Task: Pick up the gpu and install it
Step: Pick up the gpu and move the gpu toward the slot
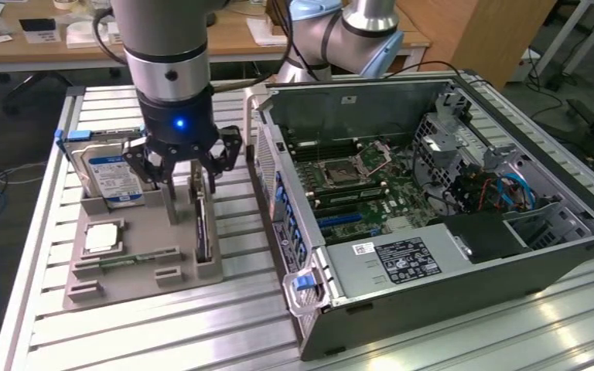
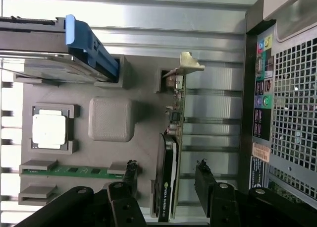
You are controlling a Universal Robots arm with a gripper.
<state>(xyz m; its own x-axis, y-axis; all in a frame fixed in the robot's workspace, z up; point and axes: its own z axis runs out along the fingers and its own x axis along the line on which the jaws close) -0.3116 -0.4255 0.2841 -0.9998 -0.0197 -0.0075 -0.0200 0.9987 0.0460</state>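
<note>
Lining up on the gpu (image 2: 177, 113)
My claw (image 1: 183, 179) is hanging wide open astride it; the grab's needing a square pinch.

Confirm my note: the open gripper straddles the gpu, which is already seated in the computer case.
Wrong in one respect. The gpu is not in the computer case; it stands on edge in the grey holder on the table beside the case, as the wrist view shows. The rest holds: the open gripper straddles it, one finger on each side.
</note>
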